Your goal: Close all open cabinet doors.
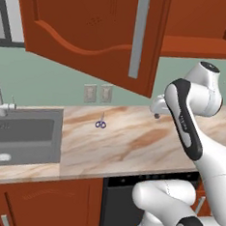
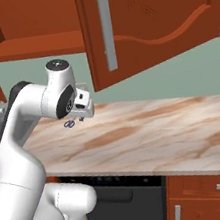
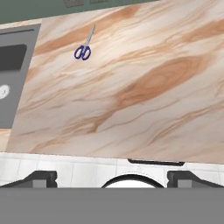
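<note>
Above the marble counter (image 3: 144, 87), the pincer (image 3: 112, 177) spread wide, empty, touching nothing.

Lighting: even, diffuse, moderately bright; no visible source. Shadows: faint, soft beneath the open cabinet doors (image 1: 93, 31) and along the green wall (image 1: 49, 83). Glare: mild sheen on the glossy door panels; pale highlights on the white arm (image 2: 20, 137). Sharpness: rendered, slightly soft throughout; countertop (image 3: 144, 87) veining smeared, scissors (image 3: 84, 47) legible but coarse. Edge distortion: none evident.
</note>
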